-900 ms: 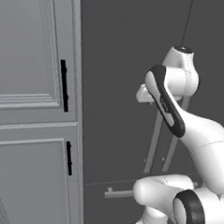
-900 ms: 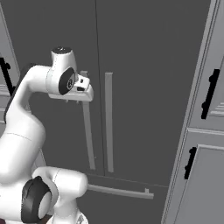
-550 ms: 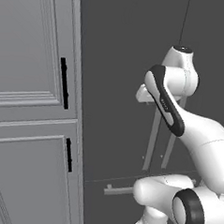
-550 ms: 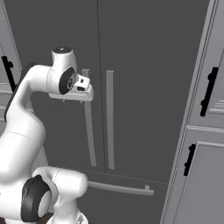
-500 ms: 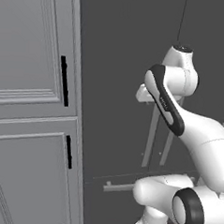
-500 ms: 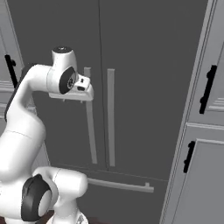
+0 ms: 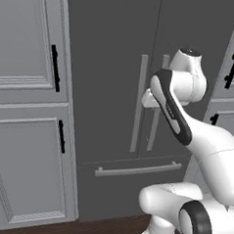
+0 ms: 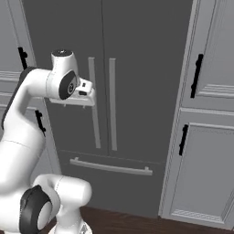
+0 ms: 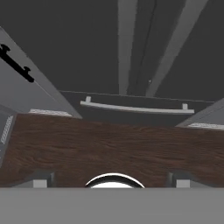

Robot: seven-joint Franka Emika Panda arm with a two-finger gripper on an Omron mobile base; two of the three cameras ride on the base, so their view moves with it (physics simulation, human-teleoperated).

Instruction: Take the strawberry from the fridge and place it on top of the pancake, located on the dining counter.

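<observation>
Gripper (image 9: 111,178) jaws spread wide, nothing between them, pointing down at dark wood floor (image 9: 109,148) before the fridge (image 7: 115,89). Fridge doors shut — two slim upright bar handles (image 8: 93,107) side by side, a drawer bar (image 8: 109,167) below. Light grey panelled cabinets (image 8: 205,114) with black handles (image 8: 197,75) flank it on both sides.

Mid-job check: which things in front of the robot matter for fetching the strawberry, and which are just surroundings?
Job:
- fridge, doors shut
- its upright bar handles
- end effector, open

Surroundings:
- light grey cabinets with black handles
- fridge drawer handle
- wood floor
</observation>
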